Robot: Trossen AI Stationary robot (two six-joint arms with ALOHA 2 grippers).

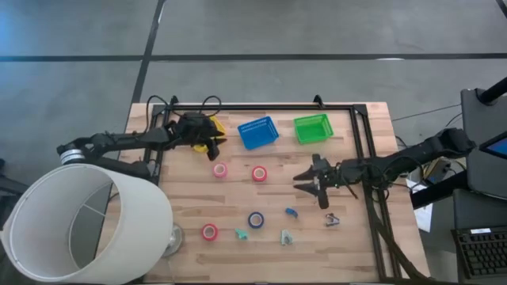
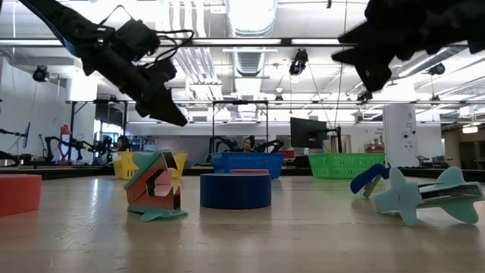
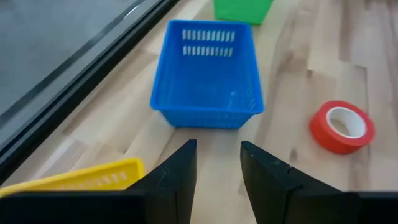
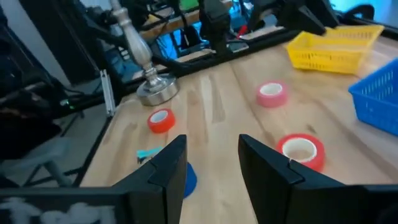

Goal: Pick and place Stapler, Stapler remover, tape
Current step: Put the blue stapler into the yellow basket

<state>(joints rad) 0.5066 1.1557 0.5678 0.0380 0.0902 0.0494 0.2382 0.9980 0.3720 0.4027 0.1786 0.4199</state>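
Note:
My left gripper [image 1: 212, 141] hangs open above the table's far left part, beside the yellow basket [image 1: 207, 125]; its wrist view looks over the blue basket [image 3: 208, 74] at a red tape roll [image 3: 342, 127]. My right gripper [image 1: 307, 180] is open and empty, right of centre and off the table, fingers pointing left. Three pink-red tape rolls [image 1: 219, 169] [image 1: 259, 173] [image 1: 209, 232] and a blue tape roll [image 1: 256, 219] lie flat on the wood. Small stapler removers and staplers [image 1: 241, 234] [image 1: 286, 237] [image 1: 291, 212] [image 1: 331, 219] lie along the near side.
A blue basket [image 1: 258, 132] and a green basket [image 1: 312, 128] stand at the far edge, right of the yellow one. A lamp with a large white shade [image 1: 79, 222] and a metal base [image 1: 174, 237] fills the near left corner. A black frame [image 1: 360, 142] borders the table.

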